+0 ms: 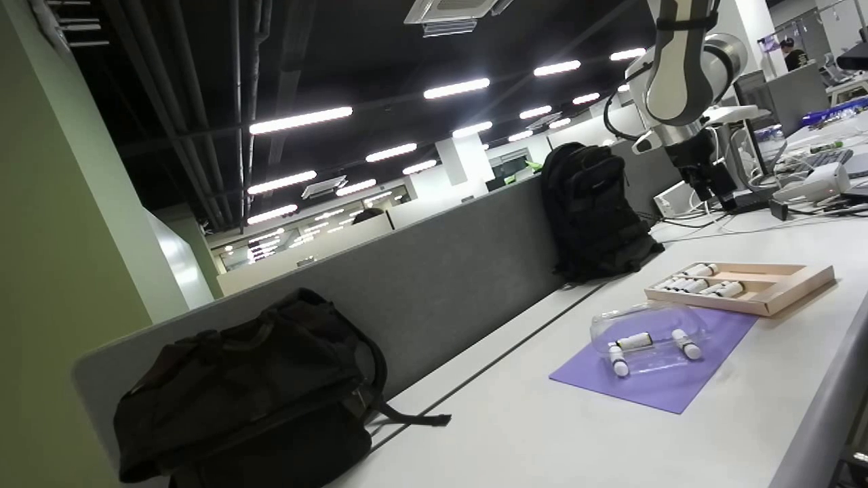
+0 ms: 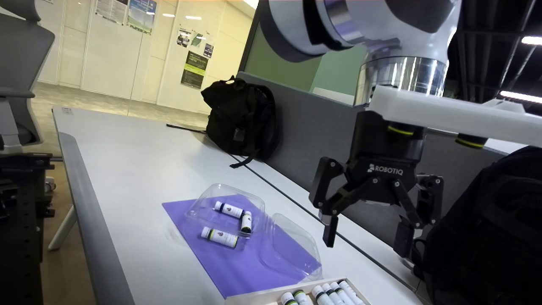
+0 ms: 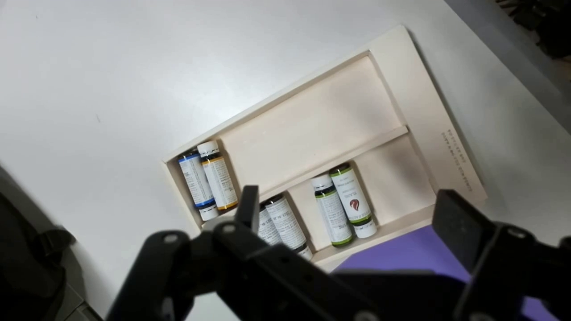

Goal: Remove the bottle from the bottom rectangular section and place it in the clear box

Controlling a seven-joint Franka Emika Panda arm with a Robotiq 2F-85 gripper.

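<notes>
Nearest, the hand (image 2: 366,242) hangs spread wide and empty above the surface (image 2: 127,169). Near its grey edge, the lower section (image 3: 392,183) of the tray (image 3: 415,89) holds bottles (image 3: 351,200), probably light, stiff and slick; one should pinch best across its middle.

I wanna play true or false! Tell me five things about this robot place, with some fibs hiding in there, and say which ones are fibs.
1. Six bottles show in the wooden tray. True.
2. The jaws are holding a bottle tight. False: they stand open and hold nothing.
3. At least part of the clear box is on the purple mat. True.
4. In the wooden tray, the two green-banded bottles have caps at the same end. False: their white caps are at opposite ends.
5. Two dark backpacks sit by the grey divider. True.
</notes>
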